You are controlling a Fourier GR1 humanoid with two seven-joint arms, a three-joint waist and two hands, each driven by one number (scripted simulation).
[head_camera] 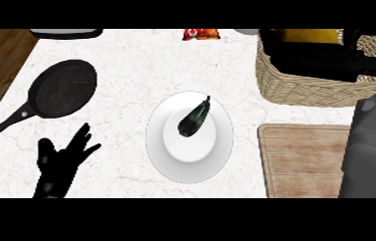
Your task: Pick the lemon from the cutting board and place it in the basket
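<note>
Head view shows our right hand (345,60) inside the basket (294,88) at upper right, over the yellow lemon (312,35), positioned for release; we cannot tell its fingers' state. Our left hand (62,158) rests open at lower left. Cutting board (305,158) lies bare.

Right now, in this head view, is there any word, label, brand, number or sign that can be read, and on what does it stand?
None can be read.
Red and orange packet at the counter's far edge: printed colours show, but any lettering is too blurred to read.
Frying pan, white plate, wicker basket, cutting board: no marking visible.
</note>
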